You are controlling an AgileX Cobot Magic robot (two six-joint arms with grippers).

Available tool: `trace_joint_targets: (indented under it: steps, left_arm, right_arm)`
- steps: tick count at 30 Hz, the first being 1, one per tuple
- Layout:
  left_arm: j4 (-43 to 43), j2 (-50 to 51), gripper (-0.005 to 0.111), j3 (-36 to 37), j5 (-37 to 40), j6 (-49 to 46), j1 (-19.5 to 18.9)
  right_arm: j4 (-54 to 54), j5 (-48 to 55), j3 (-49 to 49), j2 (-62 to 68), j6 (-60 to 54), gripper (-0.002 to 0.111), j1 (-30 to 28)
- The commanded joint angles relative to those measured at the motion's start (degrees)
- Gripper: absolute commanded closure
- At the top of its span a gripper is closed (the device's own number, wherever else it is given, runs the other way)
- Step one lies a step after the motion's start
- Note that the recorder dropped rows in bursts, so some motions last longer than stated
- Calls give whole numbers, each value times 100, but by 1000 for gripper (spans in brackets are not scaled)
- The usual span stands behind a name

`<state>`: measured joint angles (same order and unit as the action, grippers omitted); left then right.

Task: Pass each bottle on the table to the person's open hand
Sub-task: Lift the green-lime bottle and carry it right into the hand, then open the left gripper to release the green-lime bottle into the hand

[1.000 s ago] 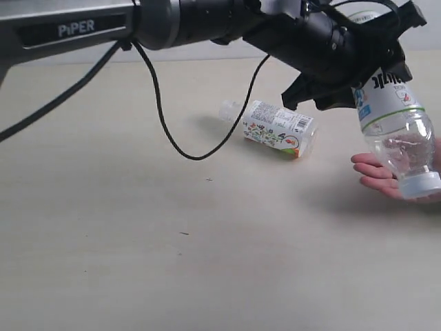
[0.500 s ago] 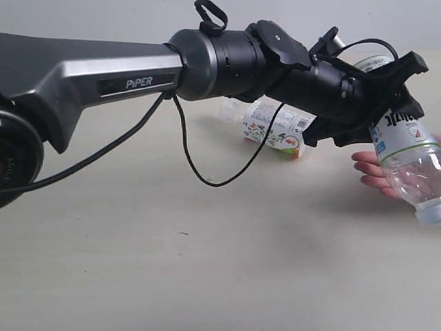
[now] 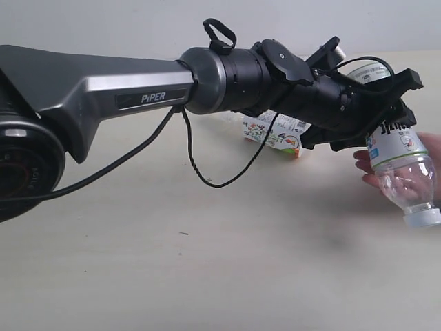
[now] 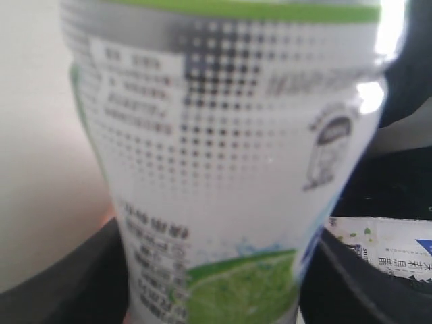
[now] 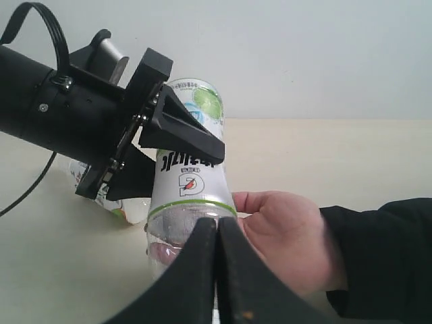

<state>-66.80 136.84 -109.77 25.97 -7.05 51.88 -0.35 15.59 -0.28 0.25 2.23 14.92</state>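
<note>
My left gripper (image 3: 386,114) reaches across to the right and is shut on a clear bottle (image 3: 406,176) with a white and green label, held tilted with its white cap (image 3: 422,217) down. This bottle fills the left wrist view (image 4: 223,169) between the dark fingers (image 4: 61,283). The person's open hand (image 3: 367,167) lies right behind the bottle's lower part, and in the right wrist view the hand (image 5: 287,233) touches the bottle (image 5: 189,179). A second bottle (image 3: 275,131) with a white flowered label lies on the table (image 3: 172,276) behind the arm. My right gripper (image 5: 217,226) is shut and empty, in front of the bottle.
The left arm's long grey and black body (image 3: 151,89) spans the scene, with a black cable (image 3: 207,181) looping under it. The person's dark sleeve (image 5: 385,256) comes in from the right. A pale wall (image 5: 304,54) stands behind the table.
The left arm has swung lower and farther into view, bringing the bottle down against the hand. The hand now wraps closer round the bottle. The lying bottle has not moved.
</note>
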Motion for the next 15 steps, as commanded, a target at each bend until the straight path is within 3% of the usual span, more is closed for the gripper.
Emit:
trace_joint_targets:
  steps: [1, 5, 10, 15]
  left_arm:
    - [-168, 43, 107, -38, -61, -46, 15]
    - [-191, 46, 104, -38, 73, -46, 15]
    - [-378, 46, 61, -38, 115, -46, 15]
    - [-391, 46, 37, -38, 115, -324, 15]
  right_arm:
    - [2, -42, 28, -25, 0, 108, -31]
    - [2, -42, 28, -25, 0, 108, -31]
    - [2, -42, 28, -25, 0, 108, -31]
    - [2, -42, 28, -25, 0, 108, -31]
